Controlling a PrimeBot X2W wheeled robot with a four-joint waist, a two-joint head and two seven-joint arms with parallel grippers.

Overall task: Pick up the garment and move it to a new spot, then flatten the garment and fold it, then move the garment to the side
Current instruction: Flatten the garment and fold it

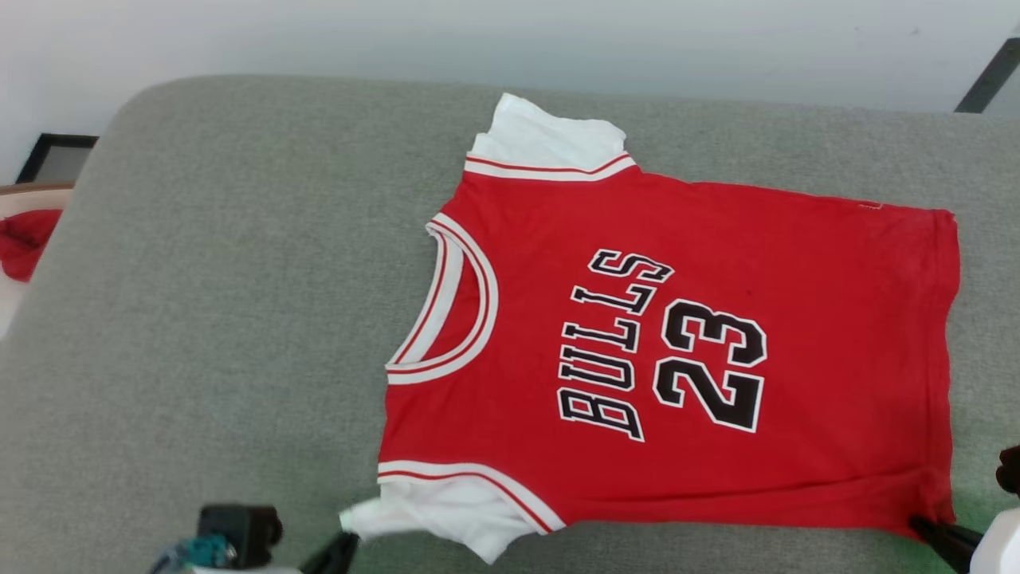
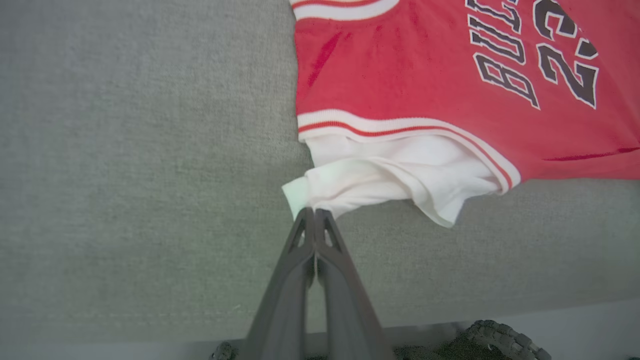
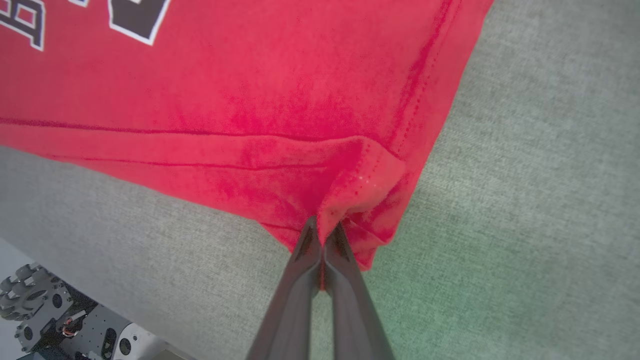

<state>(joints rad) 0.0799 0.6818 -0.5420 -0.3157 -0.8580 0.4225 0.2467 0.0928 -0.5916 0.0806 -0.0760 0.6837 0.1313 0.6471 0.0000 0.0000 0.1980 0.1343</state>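
Note:
The garment (image 1: 717, 351) is a red jersey with white sleeves and black "BULLS 23" lettering. It lies spread face up on a grey cushion (image 1: 199, 319), collar toward the left. My left gripper (image 1: 344, 540) (image 2: 315, 212) is shut on the edge of the near white sleeve (image 2: 380, 175), which is pulled into a point. My right gripper (image 1: 924, 528) (image 3: 324, 231) is shut on the near hem corner (image 3: 360, 200) of the garment (image 3: 250, 100), where the red cloth bunches into folds.
A small plain red cloth (image 1: 24, 239) lies off the cushion's left end. A pale wall runs behind the cushion. The robot's wheeled base (image 3: 45, 310) shows below the cushion's front edge. Bare grey cushion spreads to the left of the jersey.

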